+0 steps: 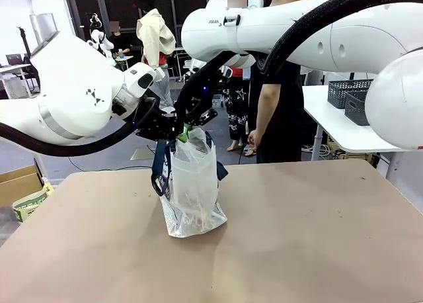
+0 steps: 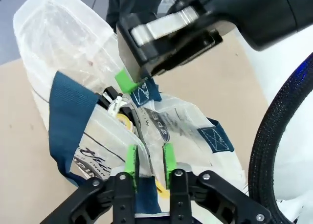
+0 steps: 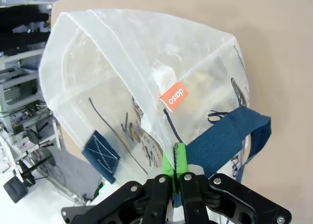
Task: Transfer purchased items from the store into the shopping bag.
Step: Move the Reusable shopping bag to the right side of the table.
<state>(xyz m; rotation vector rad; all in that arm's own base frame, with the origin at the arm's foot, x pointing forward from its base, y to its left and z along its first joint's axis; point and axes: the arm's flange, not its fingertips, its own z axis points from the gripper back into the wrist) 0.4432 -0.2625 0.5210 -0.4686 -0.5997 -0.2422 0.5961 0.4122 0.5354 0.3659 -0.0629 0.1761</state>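
Shopping bag: upright on table, L of centre, long axis vertical, mouth up
R gripper: reaches across from above, pads clamped on bag rim beside navy handle
L gripper: at opposite rim, pads narrowly apart, film between
Room: wide tabletop R of bag, edges well off

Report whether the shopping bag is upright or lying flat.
Upright: the shopping bag stands with its base on the table, its top rim pinched by the right gripper.
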